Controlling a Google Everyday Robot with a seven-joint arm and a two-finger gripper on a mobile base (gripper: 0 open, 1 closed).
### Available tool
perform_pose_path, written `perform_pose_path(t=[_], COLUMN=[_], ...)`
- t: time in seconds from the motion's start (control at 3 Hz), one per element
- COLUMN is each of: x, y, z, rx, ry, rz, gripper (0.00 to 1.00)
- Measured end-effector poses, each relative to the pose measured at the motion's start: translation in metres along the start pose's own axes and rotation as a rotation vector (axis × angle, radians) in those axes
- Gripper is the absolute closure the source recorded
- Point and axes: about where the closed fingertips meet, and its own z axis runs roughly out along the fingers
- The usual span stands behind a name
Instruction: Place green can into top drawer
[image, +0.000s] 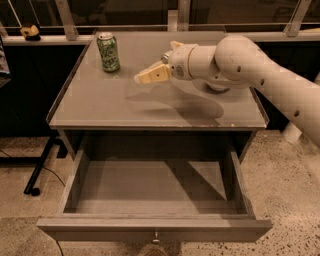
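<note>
One camera view shows the green can (108, 52) upright at the back left of the table (165, 112), well apart from the gripper (161, 62), which hovers mid-table with jaws spread and empty behind the open top drawer (150, 223); likely light, thin-walled and slick, it wants a gentle mid-body side pinch

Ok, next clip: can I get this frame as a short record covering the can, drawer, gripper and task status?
green can: upright on the table's back-left corner, untouched
top drawer: pulled open toward the camera, nothing visible inside
gripper: above the middle of the table, pointing left toward the can, apart from it, nothing seen in it
arm: reaches in from the right
yellow object: small, on the ledge behind, far left
task status: can not yet grasped, not in the drawer
</note>
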Motion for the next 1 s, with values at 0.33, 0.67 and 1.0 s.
perform_pose_path(t=[0.33,0.67,1.0], x=[-0.006,-0.007,-0.011], y=[-0.011,-0.017,-0.015], z=[0.021,0.043,0.064], rx=[0.006,0.014,0.002], ry=[-0.024,-0.020,-0.022], rz=[-0.009,-0.013,-0.015], gripper=[0.00,0.00,0.00])
